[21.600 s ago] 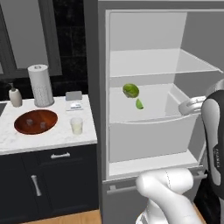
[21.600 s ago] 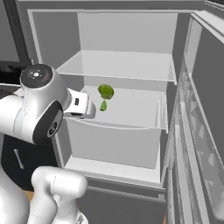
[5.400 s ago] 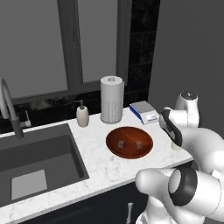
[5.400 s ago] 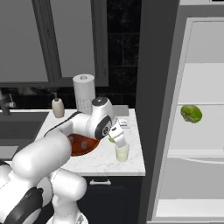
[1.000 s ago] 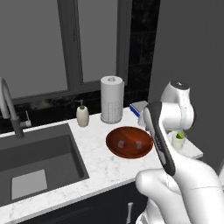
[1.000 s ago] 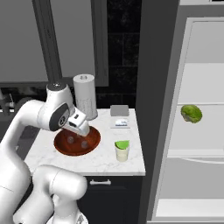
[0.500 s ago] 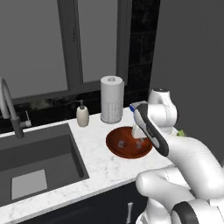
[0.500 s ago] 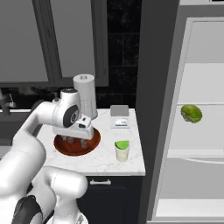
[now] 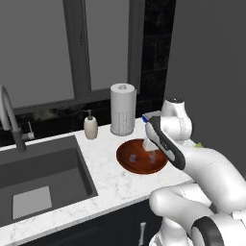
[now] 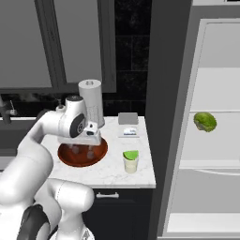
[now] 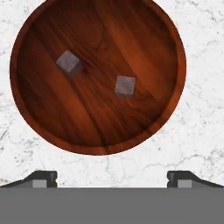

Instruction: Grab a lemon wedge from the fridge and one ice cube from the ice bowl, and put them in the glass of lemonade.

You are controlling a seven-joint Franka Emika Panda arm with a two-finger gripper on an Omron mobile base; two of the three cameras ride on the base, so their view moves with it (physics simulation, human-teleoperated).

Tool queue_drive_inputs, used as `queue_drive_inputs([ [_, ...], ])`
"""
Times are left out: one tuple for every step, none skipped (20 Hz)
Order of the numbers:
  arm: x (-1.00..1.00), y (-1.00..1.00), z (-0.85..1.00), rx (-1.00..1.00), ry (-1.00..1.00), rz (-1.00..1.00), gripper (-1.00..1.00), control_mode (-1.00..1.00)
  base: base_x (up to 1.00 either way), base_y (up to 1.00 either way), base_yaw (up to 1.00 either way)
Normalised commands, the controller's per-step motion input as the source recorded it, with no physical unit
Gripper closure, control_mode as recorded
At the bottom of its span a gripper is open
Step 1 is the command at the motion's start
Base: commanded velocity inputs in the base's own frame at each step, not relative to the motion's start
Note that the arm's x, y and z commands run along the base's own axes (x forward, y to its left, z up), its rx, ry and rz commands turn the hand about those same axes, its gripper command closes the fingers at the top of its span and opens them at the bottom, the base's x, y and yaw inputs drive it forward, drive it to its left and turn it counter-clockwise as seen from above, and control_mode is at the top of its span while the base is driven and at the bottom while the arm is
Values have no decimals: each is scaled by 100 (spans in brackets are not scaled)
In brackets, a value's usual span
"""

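Fingertips (image 11: pixel 43 177) of the gripper (image 11: pixel 112 178) stand wide apart at the near edge of the hand view, holding nothing, with bare marble counter (image 11: pixel 201 131) between them. Just beyond them lies the ice bowl (image 11: pixel 39 131), seen from straight above. Two ice cubes rest on its wooden floor, well apart from each other: one ice cube (image 11: pixel 125 86) near the bowl's centre, the other cube (image 11: pixel 69 62) further in and off to one side.

From the base cameras the gripper (image 10: pixel 90 137) hangs over the ice bowl (image 10: pixel 65 159), above its rim and not yet among the cubes. Beside the bowl, toward the fridge (image 10: pixel 220 140), stands the glass of lemonade (image 10: pixel 131 164) with the lemon wedge (image 10: pixel 131 155) already sitting in its mouth, so the ice appears to be what is left.

To take one cube cleanly, the centre cube looks the better target: it has room on all sides. The hand should probably shift forward until that cube sits midway between the fingers, then descend straight, stopping short of the wood. Ice will likely be slippery and may skate on the curved floor, so squaring the fingers to two flat faces matters.

Behind the bowl stand a paper towel roll (image 9: pixel 123 109) and a soap bottle (image 9: pixel 90 127).
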Motion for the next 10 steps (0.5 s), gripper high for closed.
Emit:
queue_drive_inputs([
  [31, 11, -29, 0, -10, 5, -100, -100, 0, 0, 0],
  [30, 9, -34, 0, -4, 6, -100, -100, 0, 0, 0],
  [27, 9, -36, 0, 0, 8, -100, -100, 0, 0, 0],
  [27, 10, -37, 0, 0, 10, -100, -100, 0, 0, 0],
  [31, 6, -34, 0, 0, 11, -100, -100, 0, 0, 0],
  [31, 4, -30, 0, 1, 11, -100, -100, 0, 0, 0],
  [31, 7, -28, 0, 1, 11, -100, -100, 0, 0, 0],
  [30, 11, -28, 0, 1, 10, -100, -100, 0, 0, 0],
  [29, 9, -32, 0, 3, 10, -100, -100, 0, 0, 0],
  [27, 9, -36, 0, 3, 10, -100, -100, 0, 0, 0],
])
